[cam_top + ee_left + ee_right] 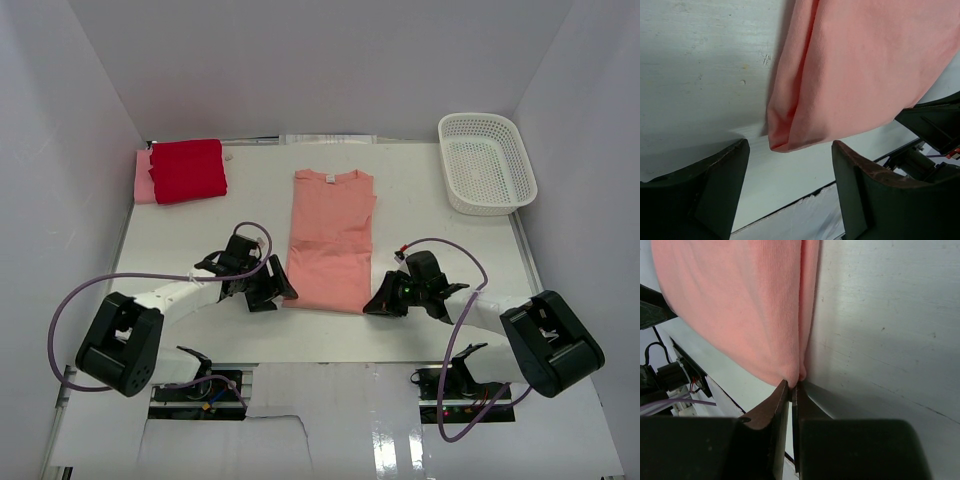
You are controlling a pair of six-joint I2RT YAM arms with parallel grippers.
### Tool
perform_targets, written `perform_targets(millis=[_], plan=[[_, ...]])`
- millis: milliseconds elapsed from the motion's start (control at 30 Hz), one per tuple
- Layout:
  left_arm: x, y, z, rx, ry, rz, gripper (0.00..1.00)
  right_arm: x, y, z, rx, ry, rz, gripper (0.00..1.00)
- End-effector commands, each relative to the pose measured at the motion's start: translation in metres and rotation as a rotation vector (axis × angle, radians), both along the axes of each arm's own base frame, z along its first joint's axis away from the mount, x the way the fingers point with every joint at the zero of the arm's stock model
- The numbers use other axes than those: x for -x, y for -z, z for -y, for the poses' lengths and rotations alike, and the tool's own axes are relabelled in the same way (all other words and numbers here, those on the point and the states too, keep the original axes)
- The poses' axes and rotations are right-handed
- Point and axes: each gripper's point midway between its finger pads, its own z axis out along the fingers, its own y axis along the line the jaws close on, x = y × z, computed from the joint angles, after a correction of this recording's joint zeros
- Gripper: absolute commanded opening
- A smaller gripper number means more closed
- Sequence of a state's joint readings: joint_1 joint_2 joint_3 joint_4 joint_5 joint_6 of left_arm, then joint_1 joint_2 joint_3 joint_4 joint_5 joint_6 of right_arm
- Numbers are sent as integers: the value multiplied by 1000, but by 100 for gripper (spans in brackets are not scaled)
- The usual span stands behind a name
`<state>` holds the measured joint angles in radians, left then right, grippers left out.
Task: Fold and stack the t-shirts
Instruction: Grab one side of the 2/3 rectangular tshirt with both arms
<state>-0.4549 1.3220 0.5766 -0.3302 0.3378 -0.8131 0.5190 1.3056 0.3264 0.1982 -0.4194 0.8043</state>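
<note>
Salmon-pink first: noting a salmon-pink short-sleeved cloth t-shirt [330, 240] lying flat in the middle of the white table [180, 240], collar pointing away from the arms. Seeing the sleeves and sides turned in, making one long narrow panel. Counting the lengthwise folds as done; judging the crosswise fold, hem up toward collar, as the step in hand.

Finding the right gripper [382, 303] down at the near right hem corner. Seeing, from its wrist camera, the right gripper [791, 387] pressed fully together with the cloth corner nipped at the very tips.

Finding the left gripper [276, 293] at the near left hem corner. Seeing, from its own wrist camera, the left gripper [790, 150] standing wide apart, the folded corner lying just ahead between the fingers, nothing gripped yet.

Spotting a bright red folded cloth tee [188, 170] in the far left corner, resting on a pale pink folded cloth tee [143, 178] that is peeking out along the left edge. Judging those two as finished and stacked.

Noting a white plastic mesh basket [478, 117] in the far right corner, well apart from all three shirts.

Reckoning as left to do: pinching the left corner, folding the panel across, carrying it onto the red-and-pink stack.
</note>
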Motion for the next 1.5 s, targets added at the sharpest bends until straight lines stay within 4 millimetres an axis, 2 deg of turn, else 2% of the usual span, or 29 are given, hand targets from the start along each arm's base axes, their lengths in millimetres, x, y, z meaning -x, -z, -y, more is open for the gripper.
perform_targets(millis=[0,300,467,500,533,567,633,833,1200,1300,1467], plan=[[9,12,-3,-15,14,-30,75,-8,-6,-4,8,-5,32,8],[10,23,-3,-18,0,-56,43,-9,-9,-5,9,-11,44,8],[9,27,-4,-29,-11,-55,33,-8,-9,-4,9,-13,46,8],[8,27,-4,-28,-13,-55,29,-8,-9,-4,9,-13,48,8],[8,28,-3,-26,-16,-56,17,-8,-10,-4,8,-13,49,8],[5,27,-2,-22,-16,-51,10,-8,-10,-5,8,-15,48,8],[5,30,1,-13,-9,-67,0,-9,-11,-5,13,-21,54,8],[0,21,11,26,14,-61,0,-8,-15,-7,33,-56,53,8],[23,12,18,56,50,-87,0,14,-11,-10,48,-139,-2,8],[23,6,18,56,56,-87,0,18,-15,-8,54,-149,-6,8],[22,-14,20,71,67,-73,0,20,-36,-10,33,-166,14,8]])
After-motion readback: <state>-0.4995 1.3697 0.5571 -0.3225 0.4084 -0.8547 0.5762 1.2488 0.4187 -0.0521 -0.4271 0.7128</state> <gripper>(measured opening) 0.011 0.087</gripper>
